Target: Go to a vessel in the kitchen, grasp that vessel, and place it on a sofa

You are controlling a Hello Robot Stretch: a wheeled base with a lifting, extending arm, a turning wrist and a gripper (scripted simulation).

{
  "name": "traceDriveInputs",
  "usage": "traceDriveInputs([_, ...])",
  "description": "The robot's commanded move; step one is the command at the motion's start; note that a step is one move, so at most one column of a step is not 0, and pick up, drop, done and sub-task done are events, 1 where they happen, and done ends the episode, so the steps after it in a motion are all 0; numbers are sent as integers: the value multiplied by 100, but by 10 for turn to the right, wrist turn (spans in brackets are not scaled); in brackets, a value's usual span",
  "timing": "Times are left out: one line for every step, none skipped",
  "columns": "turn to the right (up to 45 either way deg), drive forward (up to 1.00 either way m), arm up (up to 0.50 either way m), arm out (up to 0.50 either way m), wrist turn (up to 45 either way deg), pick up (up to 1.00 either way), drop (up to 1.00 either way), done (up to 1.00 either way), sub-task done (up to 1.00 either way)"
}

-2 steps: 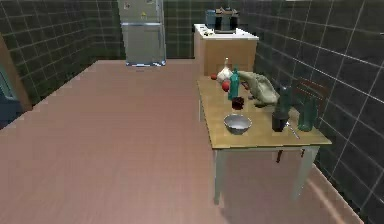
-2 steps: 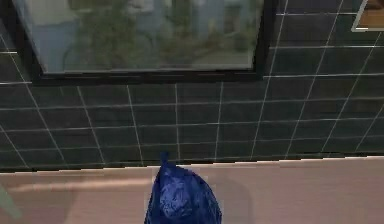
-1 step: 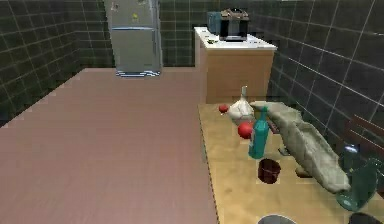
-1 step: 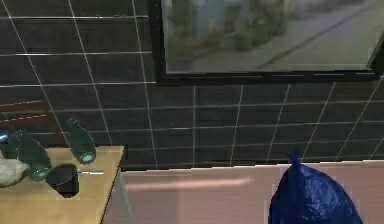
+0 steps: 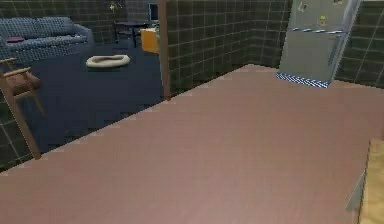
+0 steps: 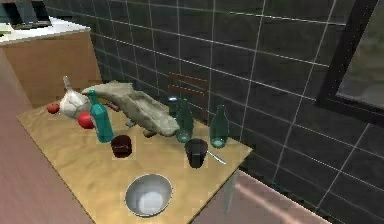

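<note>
Bowl (image 6: 148,195), round, grey metal, upright near front edge of wooden table (image 6: 75,165); arm side view, lower middle. Farther back on same table: dark cup (image 6: 122,146) up and left of bowl, second dark cup (image 6: 196,152) up and right, both apart from it; green bottles (image 6: 184,120) and red fruit (image 6: 87,121) beyond. Stance of jaws, and bowl's place relative to them: cannot tell. Forward view: sofa (image 5: 45,38) at far upper left, beside dark carpet (image 5: 90,95); fridge (image 5: 318,45) at upper right; pink floor (image 5: 220,140) in foreground.
</note>
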Motion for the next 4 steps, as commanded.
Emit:
traceDriveInputs([-180, 0, 0, 0, 0, 0, 0, 0, 0])
traceDriveInputs([450, 0, 0, 0, 0, 0, 0, 0, 0])
traceDriveInputs([450, 0, 0, 0, 0, 0, 0, 0, 0])
traceDriveInputs([450, 0, 0, 0, 0, 0, 0, 0, 0])
